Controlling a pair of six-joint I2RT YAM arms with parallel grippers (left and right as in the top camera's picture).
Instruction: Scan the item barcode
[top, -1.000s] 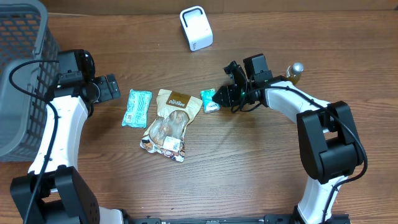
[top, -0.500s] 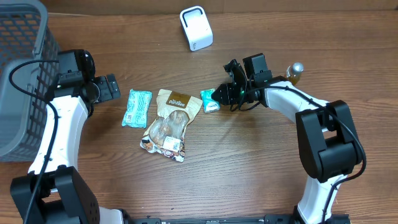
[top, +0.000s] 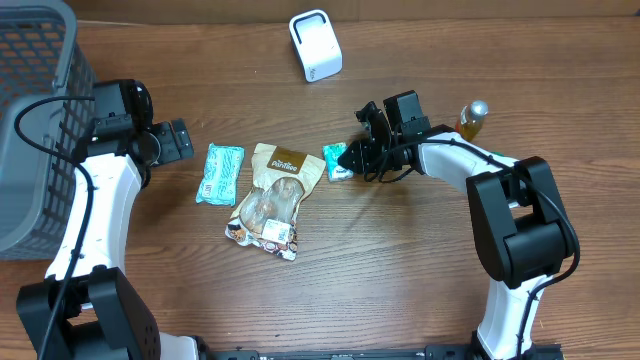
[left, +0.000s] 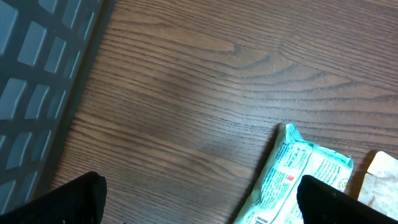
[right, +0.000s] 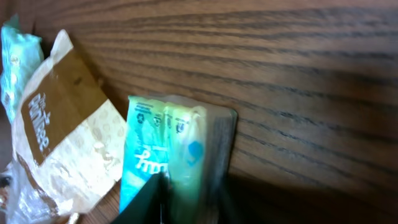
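Far left: basket (top: 30, 60); far centre: scanner (top: 316, 45); centre row, left to right: long packet (top: 219, 173), snack bag (top: 272, 195), small packet (top: 334, 168); right: bottle (top: 470, 118).

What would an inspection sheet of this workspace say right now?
Surface: wooden table, no spills seen.
Job's things: white scanner at the far side; small teal packet.
Clutter: tan snack bag, long teal packet, bottle.
End effectors: left end effector open, empty; right end effector at the small teal packet, grip unclear.
Cables: black cable looped by the left arm.
Surroundings: grey basket beside the left arm.
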